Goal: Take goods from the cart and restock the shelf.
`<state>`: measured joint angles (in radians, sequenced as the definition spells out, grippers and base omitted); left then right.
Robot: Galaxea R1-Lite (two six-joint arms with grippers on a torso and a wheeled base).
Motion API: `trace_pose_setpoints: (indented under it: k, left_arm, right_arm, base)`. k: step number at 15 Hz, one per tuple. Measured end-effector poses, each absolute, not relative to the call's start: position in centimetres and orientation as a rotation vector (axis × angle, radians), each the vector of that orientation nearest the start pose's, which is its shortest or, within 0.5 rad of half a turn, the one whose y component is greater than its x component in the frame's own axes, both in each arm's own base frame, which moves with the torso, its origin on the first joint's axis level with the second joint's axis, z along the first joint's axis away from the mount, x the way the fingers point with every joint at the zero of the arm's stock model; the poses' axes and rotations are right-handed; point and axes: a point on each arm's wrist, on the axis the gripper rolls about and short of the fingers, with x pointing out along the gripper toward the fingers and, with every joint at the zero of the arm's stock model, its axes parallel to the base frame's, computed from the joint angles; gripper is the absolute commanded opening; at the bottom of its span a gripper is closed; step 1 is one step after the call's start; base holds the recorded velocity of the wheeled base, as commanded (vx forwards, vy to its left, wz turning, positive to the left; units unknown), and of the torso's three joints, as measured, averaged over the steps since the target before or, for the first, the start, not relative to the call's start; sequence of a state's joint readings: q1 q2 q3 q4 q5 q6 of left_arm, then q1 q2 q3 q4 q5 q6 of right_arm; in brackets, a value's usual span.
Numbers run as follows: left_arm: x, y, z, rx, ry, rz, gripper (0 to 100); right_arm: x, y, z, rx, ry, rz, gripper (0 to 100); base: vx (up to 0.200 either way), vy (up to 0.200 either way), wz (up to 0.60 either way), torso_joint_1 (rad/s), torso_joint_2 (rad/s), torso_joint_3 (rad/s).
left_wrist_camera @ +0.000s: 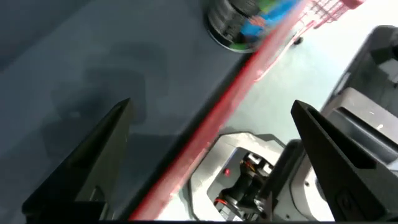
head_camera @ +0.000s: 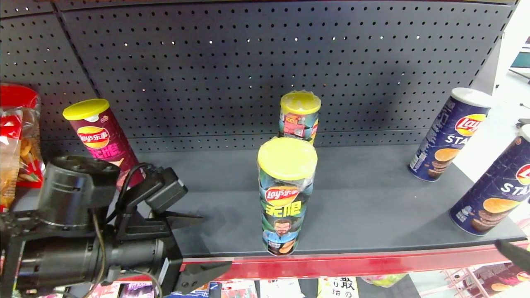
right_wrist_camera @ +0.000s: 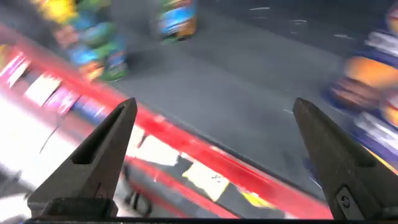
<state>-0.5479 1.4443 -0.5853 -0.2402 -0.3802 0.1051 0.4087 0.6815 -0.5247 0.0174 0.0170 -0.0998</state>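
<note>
Shelf [head_camera: 364, 198]: wide gap beside green can [head_camera: 285, 194]; left gripper [head_camera: 196, 244], right gripper [right_wrist_camera: 214, 109] spread apart at red edge [head_camera: 352, 261]

— Entry: open lanes on the shelf [head_camera: 364, 207]?
— Two. Lane one, left of centre: bare deck between the maroon can [head_camera: 101, 136] at the far left and the front green can [head_camera: 285, 194]. Its near end is taken by the left gripper [head_camera: 216, 241], fingers spread with the red rail [head_camera: 372, 258] between them. Lane two, right of centre: wider bare deck, running right to the far blue can [head_camera: 449, 134] and near blue can [head_camera: 492, 190].
— Obstacles, listed?
— Front green can: centre, near the rail. Rear green can [head_camera: 299, 114]: straight behind it, by the pegboard [head_camera: 248, 62]. Both blue cans: right end. Snack bags [head_camera: 16, 140]: left of the maroon can.
</note>
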Motion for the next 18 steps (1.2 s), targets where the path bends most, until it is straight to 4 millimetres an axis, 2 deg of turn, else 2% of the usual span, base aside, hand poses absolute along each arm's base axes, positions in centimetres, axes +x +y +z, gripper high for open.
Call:
trace_pose_setpoints:
  k: [3,7,13,18]
  left_arm:
    - [20.3,-13.5,15.5,0.161,0.603,-0.911,100]
    - [22.3,-14.7,15.1,0.194,0.608,-0.891,100]
    - [23.5,-16.4,14.9,0.208,0.602,-0.917,100]
    - [24.2,-17.1,14.8,0.21,0.602,-0.925,100]
  right_arm:
    - [3.2,1.0,21.8,-0.064,0.104,0.306,100]
    - [2.4,0.7,21.8,-0.047,0.07,0.283,100]
    - [2.3,0.7,21.7,-0.046,0.067,0.283,100]
    - [2.3,0.7,21.7,-0.046,0.067,0.284,100]
  base:
    - [0.0,0.0,0.0,0.0,0.0,0.0]
    - [0.0,0.0,0.0,0.0,0.0,0.0]
    - [0.0,0.0,0.0,0.0,0.0,0.0]
    - [0.0,0.0,0.0,0.0,0.0,0.0]
